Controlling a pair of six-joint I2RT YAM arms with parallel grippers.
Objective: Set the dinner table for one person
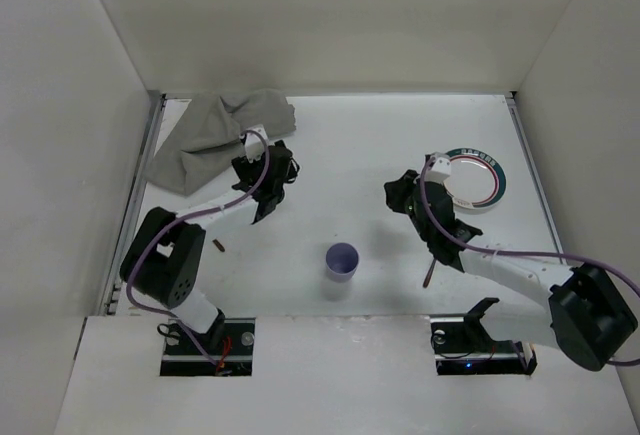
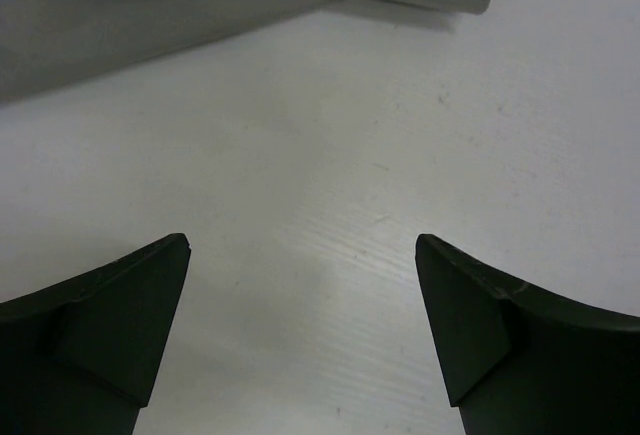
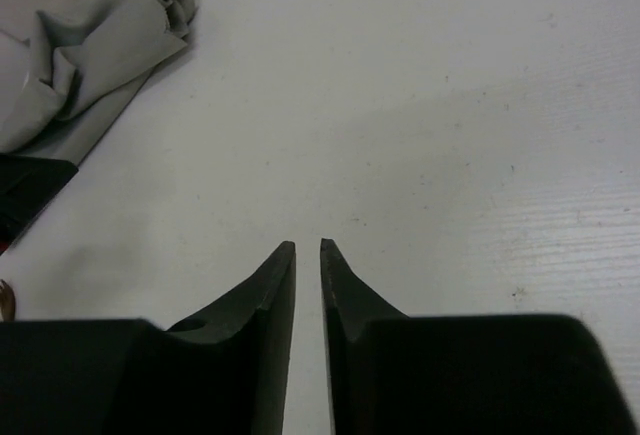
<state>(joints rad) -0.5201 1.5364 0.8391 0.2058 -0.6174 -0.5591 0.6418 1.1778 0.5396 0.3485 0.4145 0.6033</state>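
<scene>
Dinner table (image 1: 360, 155) under both: left end effector (image 2: 302, 245) wide, right end effector (image 3: 308, 245) nearly closed

The large flat white rectangular desk (image 1: 380, 145) has a matt finish. In the wrist views its surface shows fine parallel grain lines and small dark specks. The thin strips (image 1: 128, 217) along its side edges look like dull grey metal. The crumpled grey cloth mat (image 1: 210, 140) is soft fabric, matt, with deep folds. The fingers of the left claw (image 2: 302, 245) and the right claw (image 3: 306, 247) are black, matt and smooth, apparently moulded plastic. The round white plate with a green rim band (image 1: 497, 177) appears smooth and slightly glossy. The small lilac cup (image 1: 342, 260) looks like smooth plastic. The purple arm cables (image 1: 530, 253) have a smooth sheath.
</scene>
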